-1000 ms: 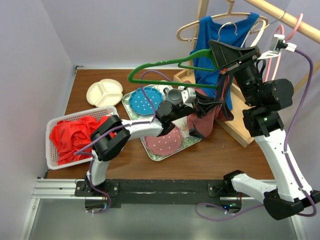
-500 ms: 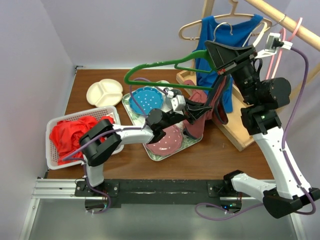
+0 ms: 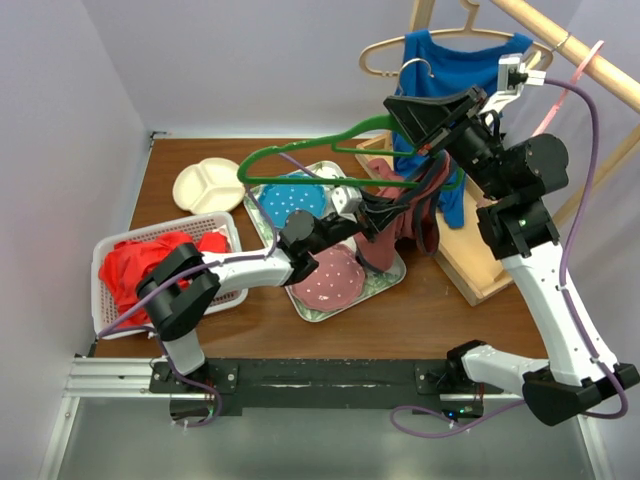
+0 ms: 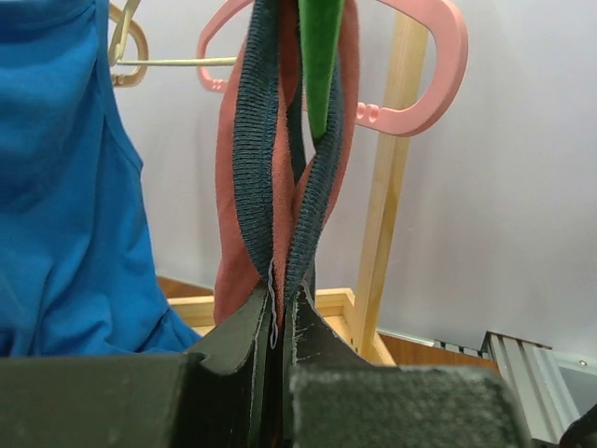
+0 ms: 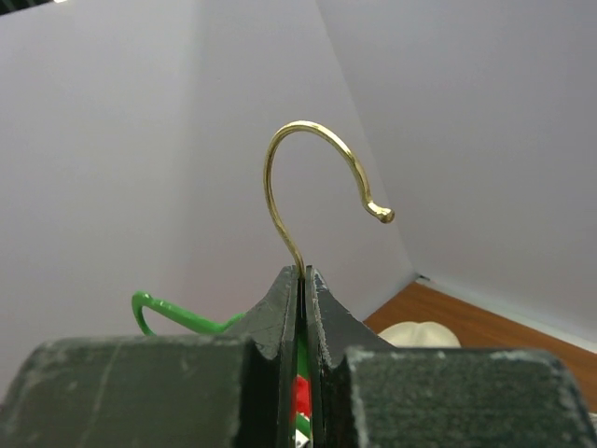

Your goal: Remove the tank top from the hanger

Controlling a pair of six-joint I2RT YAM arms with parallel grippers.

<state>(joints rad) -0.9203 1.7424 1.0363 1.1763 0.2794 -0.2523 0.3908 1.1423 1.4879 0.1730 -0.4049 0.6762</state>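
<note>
A green hanger (image 3: 300, 155) with a gold hook (image 5: 308, 177) is held in the air over the table. My right gripper (image 3: 395, 108) is shut on its neck just below the hook, as the right wrist view (image 5: 302, 273) shows. A rose tank top (image 3: 412, 215) with dark blue trim hangs bunched from the hanger's right end. My left gripper (image 3: 375, 205) is shut on it; in the left wrist view (image 4: 278, 313) the jaws pinch the trimmed strap (image 4: 270, 187) under the green bar (image 4: 322, 56).
A blue tank top (image 3: 450, 60) hangs on a beige hanger from the wooden rack (image 3: 480, 270), with a pink hanger (image 4: 420, 84) beside it. A tray of plates (image 3: 385, 285), a white divided plate (image 3: 210, 185) and a white basket (image 3: 105, 310) of red clothes lie below.
My right gripper has carried the green hanger left and slightly down. My left gripper has drawn back to the left with the tank top, still gripping it.
</note>
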